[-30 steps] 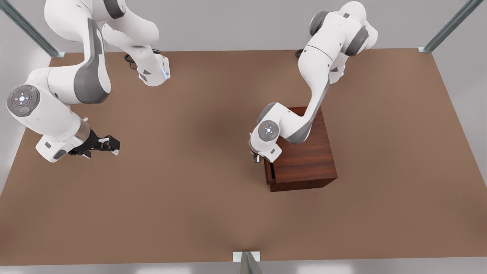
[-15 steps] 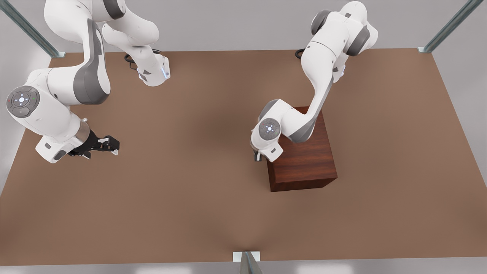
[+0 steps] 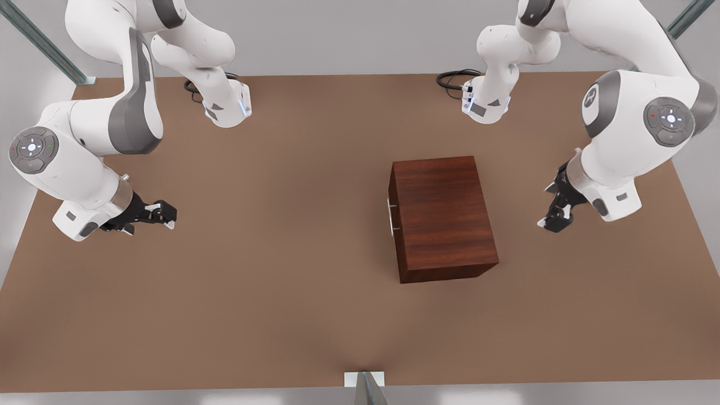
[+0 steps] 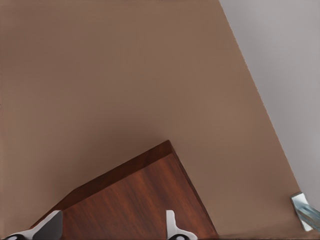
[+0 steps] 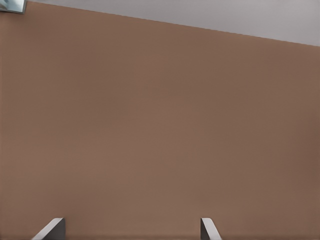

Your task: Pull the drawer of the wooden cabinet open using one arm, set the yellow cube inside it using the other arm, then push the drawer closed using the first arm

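With the drawer (image 3: 392, 216) sitting flush in the wooden cabinet (image 3: 441, 216) at frame centre-right, the task is appearing complete: left gripper (image 3: 554, 216) and right gripper (image 3: 160, 214) are hovering apart, fingers spread, holding nothing.

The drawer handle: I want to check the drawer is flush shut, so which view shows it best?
The front view: the drawer handle is a thin silver bar on the wooden cabinet, on its face toward the front view's left. The left wrist view has part of the cabinet's top and an edge, no handle. The right wrist view has bare table.
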Robot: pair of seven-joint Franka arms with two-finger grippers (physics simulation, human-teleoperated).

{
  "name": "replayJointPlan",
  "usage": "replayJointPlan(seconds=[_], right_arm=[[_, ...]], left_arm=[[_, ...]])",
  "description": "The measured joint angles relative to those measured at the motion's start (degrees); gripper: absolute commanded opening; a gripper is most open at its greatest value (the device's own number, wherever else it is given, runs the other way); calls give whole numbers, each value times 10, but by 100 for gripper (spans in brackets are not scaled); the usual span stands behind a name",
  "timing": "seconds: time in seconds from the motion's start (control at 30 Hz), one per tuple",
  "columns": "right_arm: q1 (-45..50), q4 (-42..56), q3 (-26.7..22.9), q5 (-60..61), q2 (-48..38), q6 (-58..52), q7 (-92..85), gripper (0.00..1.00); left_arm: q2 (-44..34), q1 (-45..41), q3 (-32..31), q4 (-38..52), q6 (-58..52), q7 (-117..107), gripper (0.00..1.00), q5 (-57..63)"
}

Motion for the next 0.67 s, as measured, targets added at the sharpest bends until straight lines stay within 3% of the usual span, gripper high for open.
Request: replayJointPlan(seconds=[0.13,0.3,0.67], right_arm=[[0,0,0,0,0,0,-1,100],[0,0,1,0,0,0,-1,100],[0,0,1,0,0,0,-3,100]], left_arm=[[-10,3,-2,-2,-19,141,100,8],[-31,5,-8,-75,28,281,100,8],[-22,5,-13,-92,94,482,100,10]])
